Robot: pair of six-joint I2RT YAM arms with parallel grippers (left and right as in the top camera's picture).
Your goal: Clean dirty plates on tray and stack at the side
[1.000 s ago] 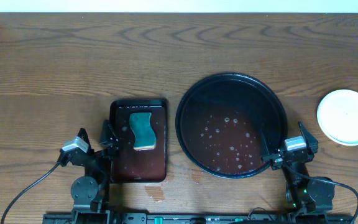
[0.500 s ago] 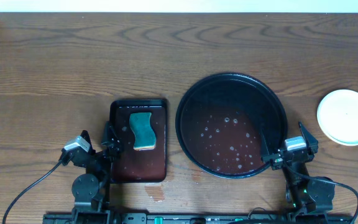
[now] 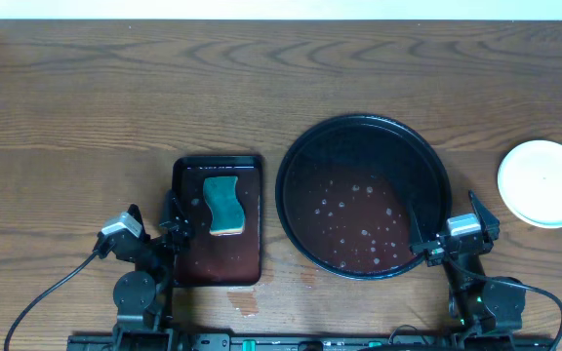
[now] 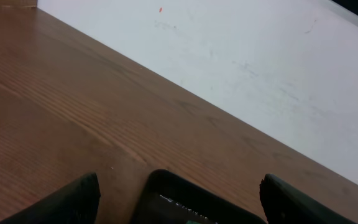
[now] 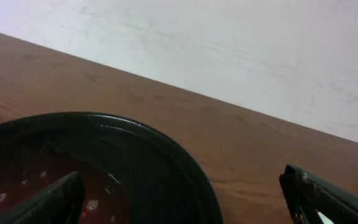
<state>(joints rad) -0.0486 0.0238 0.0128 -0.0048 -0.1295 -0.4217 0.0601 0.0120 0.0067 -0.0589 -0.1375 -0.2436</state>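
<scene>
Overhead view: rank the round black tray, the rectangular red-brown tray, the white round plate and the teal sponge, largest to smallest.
1. round glossy black tray
2. rectangular dark red-brown tray
3. white round plate
4. teal sponge
None stands nearer the camera than the rest, so the order holds.

Looks like a robot lab or test bench. Bare wood-grain table stands against a plain white wall. Left arm and right arm are mounted at the near edge by a black rail. A cable trails from the left one. Few props: black tray holding reddish liquid, small tray with sponge, white plate.
</scene>
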